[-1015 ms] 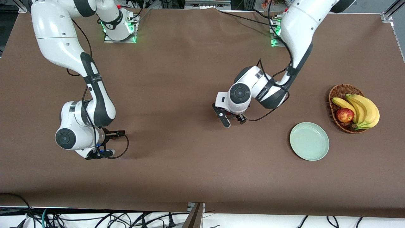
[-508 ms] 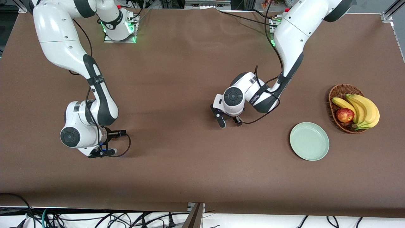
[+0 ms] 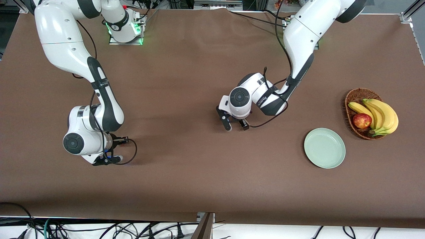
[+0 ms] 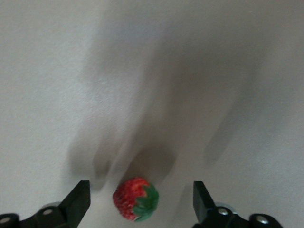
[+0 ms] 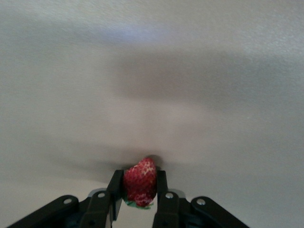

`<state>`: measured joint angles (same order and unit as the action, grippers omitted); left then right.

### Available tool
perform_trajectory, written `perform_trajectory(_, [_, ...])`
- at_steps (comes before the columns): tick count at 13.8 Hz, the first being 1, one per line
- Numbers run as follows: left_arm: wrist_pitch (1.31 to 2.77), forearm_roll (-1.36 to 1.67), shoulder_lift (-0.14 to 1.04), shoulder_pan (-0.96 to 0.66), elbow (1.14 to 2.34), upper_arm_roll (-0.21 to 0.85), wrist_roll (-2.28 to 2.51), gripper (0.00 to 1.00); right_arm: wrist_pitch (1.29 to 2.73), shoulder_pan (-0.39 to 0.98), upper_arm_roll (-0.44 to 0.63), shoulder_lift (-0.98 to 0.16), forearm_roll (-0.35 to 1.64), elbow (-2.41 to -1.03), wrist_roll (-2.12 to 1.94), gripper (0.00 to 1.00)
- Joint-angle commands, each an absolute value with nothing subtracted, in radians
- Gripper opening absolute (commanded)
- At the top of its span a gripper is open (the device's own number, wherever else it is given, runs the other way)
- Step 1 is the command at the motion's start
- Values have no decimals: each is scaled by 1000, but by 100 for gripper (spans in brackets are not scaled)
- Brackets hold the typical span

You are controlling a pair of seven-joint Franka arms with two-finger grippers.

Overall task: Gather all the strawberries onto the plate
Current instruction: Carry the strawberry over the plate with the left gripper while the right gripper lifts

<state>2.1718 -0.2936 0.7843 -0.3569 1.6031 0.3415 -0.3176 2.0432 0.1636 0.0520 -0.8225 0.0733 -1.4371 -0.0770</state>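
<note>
Strawberry (image 5: 140, 182) pinched in right jaws, another strawberry (image 4: 136, 199) between spread left jaws

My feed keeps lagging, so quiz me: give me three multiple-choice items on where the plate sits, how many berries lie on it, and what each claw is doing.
1. Where is the plate?
A. Inside the basket
B. On the table beside the basket, nearer the front camera
C. Under the right claw

2. How many strawberries lie on the plate?
A. None
B. One
C. Three

3. What state are the claws in?
A. Both open and empty
B. Left claw shut on a berry, right claw open
C. Right claw shut on a strawberry, left claw open around another strawberry

Answers:
1. B, the plate shows lower in the front view, next to the basket.
2. A, its pale green surface is bare.
3. C, the right wrist view shows the fingers pressing the berry; the left wrist view shows gaps either side of the other.
</note>
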Motion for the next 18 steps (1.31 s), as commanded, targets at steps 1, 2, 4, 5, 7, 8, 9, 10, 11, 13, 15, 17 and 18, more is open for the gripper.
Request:
perform_trajectory(1, [2172,-307,779,-365,1600,337,-318,57,2017,198,34,-799,80,-1430,22,0])
perform_trajectory(2, [2169,-308,778,-364,1603,337,-324,48,2019,219,19,-799,80,-1428,91,0])
perform_trajectory(4, [2166,-308,776,-359,1606,337,-328,33,2029,271,-12,-799,81,-1427,237,0])
perform_trajectory(5, [2163,-308,773,-356,1608,337,-330,23,2031,302,-23,-799,81,-1419,323,0])
perform_trajectory(7, [2129,-308,753,-347,1605,337,-331,15,2034,356,-31,-805,81,-1394,449,0])
perform_trajectory(8, [2082,-308,727,-344,1602,337,-333,15,2046,385,-31,-804,87,-1391,498,0])
perform_trajectory(9, [2019,-308,703,-327,1594,337,-333,15,2063,405,-31,-804,98,-1391,538,0])
perform_trajectory(10, [1963,-308,678,-309,1592,337,-339,15,2078,422,-31,-805,110,-1391,569,0])
perform_trajectory(11, [1921,-308,663,-286,1592,337,-378,15,2100,440,-31,-807,129,-1391,593,0])
perform_trajectory(13, [1876,-308,637,-226,1588,337,-501,15,2161,500,-31,-808,187,-1391,671,0])
perform_trajectory(15, [1830,-307,617,-145,1589,337,-654,19,2235,557,-31,-816,199,-1391,771,0])
perform_trajectory(17, [1793,-308,618,-59,1589,337,-783,19,2316,607,-31,-830,199,-1390,859,0])
perform_trajectory(18, [1792,-311,618,-26,1592,334,-851,19,2368,641,-31,-839,199,-1388,903,0])
